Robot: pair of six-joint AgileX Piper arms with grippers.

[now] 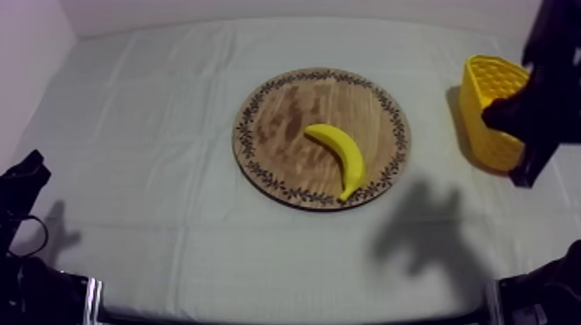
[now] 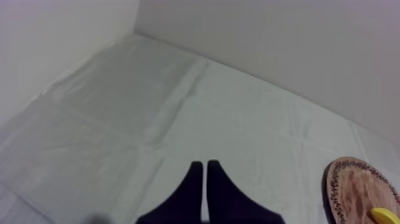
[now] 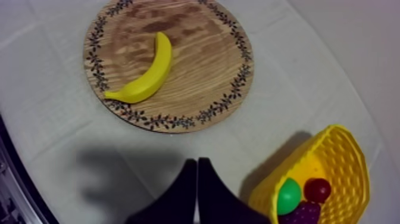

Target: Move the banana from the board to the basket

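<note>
Yellow, curved banana (image 1: pixel 345 152) lies whole on the wooden board (image 1: pixel 281 121).

Left claw (image 2: pixel 205 164) closed, empty, low – right claw (image 3: pixel 197 161) likewise, raised

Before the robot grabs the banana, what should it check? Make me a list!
1. Banana lies free on the wooden board: ok.
2. Right tool open to grab: not ok, shut.
3. Right tool above the banana: not ok, it hangs beside the yellow basket.
4. Left tool clear of the board: ok.
5. Room left in the basket: cannot tell; a small red fruit and a green fruit lie inside.
</note>
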